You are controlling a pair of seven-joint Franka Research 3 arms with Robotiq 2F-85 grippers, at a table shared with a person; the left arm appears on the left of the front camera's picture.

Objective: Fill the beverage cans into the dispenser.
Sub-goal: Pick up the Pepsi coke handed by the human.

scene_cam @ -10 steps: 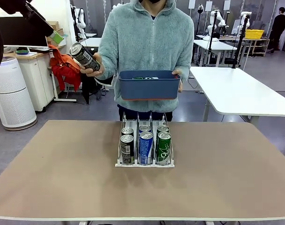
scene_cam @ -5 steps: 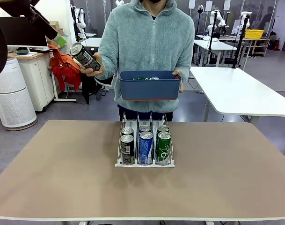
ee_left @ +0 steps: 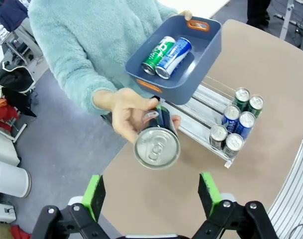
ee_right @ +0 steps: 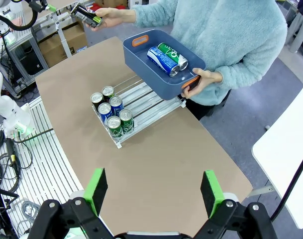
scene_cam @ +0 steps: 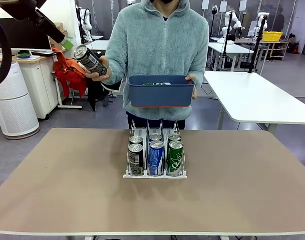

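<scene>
Looking along my left gripper's (ee_left: 151, 194) wide, empty fingers, I see a dark grey-black metal can (ee_left: 157, 144) in the person's hand (ee_left: 122, 112), raised beyond the white wire-lane dispenser's (scene_cam: 155, 175) left side; six cans (scene_cam: 156, 157) stand in it. My right gripper (ee_right: 155, 191), equally wide, faces that dispenser.

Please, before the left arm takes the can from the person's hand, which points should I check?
1. Left gripper open: ok.
2. Dark can offered, its top facing the gripper: ok.
3. Can between the fingers: not ok, it is beyond them.
4. Person's hand leaves free surface to grasp: cannot tell; it wraps the body.
5. Dispenser has room: ok, lanes bare behind six cans.
6. Right gripper open, away from the handover: ok.
</scene>
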